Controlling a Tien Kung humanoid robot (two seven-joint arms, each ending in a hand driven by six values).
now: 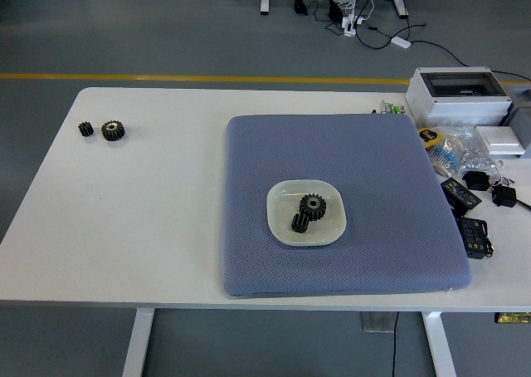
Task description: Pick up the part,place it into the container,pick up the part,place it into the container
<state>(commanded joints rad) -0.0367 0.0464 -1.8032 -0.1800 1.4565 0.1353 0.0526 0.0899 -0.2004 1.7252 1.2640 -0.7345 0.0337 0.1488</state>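
Observation:
A white shallow container (282, 226) sits on a blue-grey mat (373, 186) in the middle of the table. Two black gear parts lie in it, touching: a larger gear (313, 204) and a smaller one (299, 222) at its lower left. Two more black gears lie on the bare table at the far left: a small one (85, 129) and a larger one (113, 130) beside it. Neither robot hand is in view.
A grey electrical box (459, 92) stands at the back right. Next to it lie a white box (500, 139), a bag of small parts (460, 150), black adapters (460, 192) and cables along the table's right edge.

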